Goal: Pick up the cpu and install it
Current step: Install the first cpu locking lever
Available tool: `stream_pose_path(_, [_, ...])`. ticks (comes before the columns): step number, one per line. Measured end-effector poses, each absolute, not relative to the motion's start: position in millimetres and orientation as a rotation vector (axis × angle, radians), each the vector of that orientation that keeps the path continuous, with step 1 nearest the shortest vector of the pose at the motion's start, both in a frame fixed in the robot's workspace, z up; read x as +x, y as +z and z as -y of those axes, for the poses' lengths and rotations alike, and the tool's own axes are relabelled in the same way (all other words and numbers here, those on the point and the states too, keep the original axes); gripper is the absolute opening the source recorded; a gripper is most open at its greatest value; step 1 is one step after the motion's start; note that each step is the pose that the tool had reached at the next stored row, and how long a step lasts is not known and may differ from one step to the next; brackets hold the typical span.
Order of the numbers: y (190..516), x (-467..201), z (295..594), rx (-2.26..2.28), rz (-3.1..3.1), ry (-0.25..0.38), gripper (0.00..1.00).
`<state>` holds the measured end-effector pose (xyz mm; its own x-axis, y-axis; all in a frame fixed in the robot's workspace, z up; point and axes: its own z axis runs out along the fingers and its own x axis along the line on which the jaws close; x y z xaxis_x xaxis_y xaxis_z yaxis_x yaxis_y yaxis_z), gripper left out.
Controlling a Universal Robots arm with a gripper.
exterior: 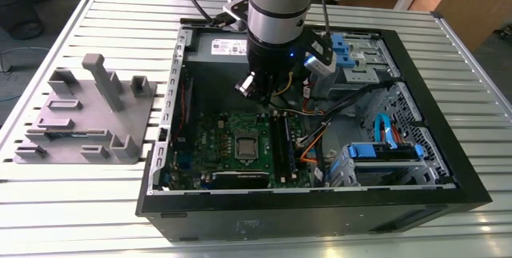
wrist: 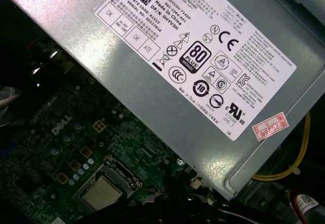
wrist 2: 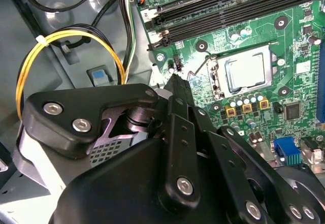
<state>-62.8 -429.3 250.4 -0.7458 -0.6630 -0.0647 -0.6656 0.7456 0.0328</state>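
Observation:
The cpu [exterior: 246, 145] is a shiny silver square lying inside the metal socket frame [wrist 2: 216, 74] on the green motherboard [exterior: 216, 144]. It appears in both wrist views, cpu [wrist 2: 247, 69] and cpu [wrist: 101, 193]. My gripper [exterior: 258, 89] hangs inside the open computer case, above the back part of the motherboard and apart from the cpu. In the second wrist view the black gripper [wrist 2: 177, 89] linkage covers the foreground, with its tip just beside the socket frame's corner. Nothing shows in its grasp.
A grey plastic tray [exterior: 80, 114] with upright blocks stands at the exterior view's left. The grey power supply [wrist: 203, 56] sits close behind the arm. Yellow cables [wrist 2: 66, 38], black memory slots [wrist 2: 228, 10] and a blue drive cage [exterior: 384, 150] crowd the case.

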Motion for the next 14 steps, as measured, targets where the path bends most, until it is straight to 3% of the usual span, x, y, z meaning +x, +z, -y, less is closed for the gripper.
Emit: stream_pose_path(14, [242.9,-62.8,428.3,-1.101,-2.894,0.066,0.13])
